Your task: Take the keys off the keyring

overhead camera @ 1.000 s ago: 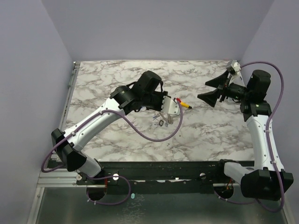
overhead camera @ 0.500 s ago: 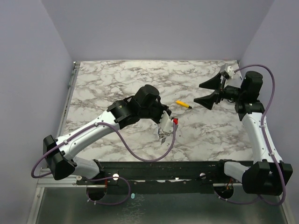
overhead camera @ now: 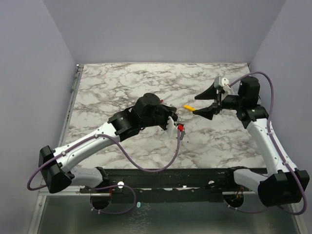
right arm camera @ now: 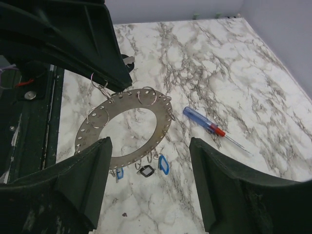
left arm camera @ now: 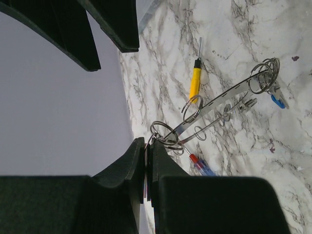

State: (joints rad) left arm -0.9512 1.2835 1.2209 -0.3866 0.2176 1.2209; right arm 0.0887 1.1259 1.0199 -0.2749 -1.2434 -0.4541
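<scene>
The keyring (right arm camera: 122, 101) is a flat grey metal loop with a wide hole and small split rings along its rim. It hangs tilted over the marble table. In the left wrist view it shows edge-on (left arm camera: 229, 95). Blue key tags (right arm camera: 163, 164) and a black tag (right arm camera: 145, 170) dangle from its low edge, and one blue tag shows in the left wrist view (left arm camera: 278, 101). My left gripper (left arm camera: 147, 142) (overhead camera: 171, 121) is shut on a thin flat piece linked by small rings to the keyring's high edge. My right gripper (right arm camera: 151, 185) (overhead camera: 204, 102) is open and empty, just right of the keyring.
A red-and-blue stick-shaped tool (right arm camera: 204, 122) (left arm camera: 200, 165) lies on the table beside the keyring. A yellow-and-black stick (left arm camera: 195, 83) (overhead camera: 188, 107) lies close to my right gripper's fingers. The table's near edge and black frame rail (overhead camera: 170, 173) run below.
My left gripper has carried the keyring from the table's middle toward the near side, then back a little. My right gripper has moved left toward the keyring, staying open.
</scene>
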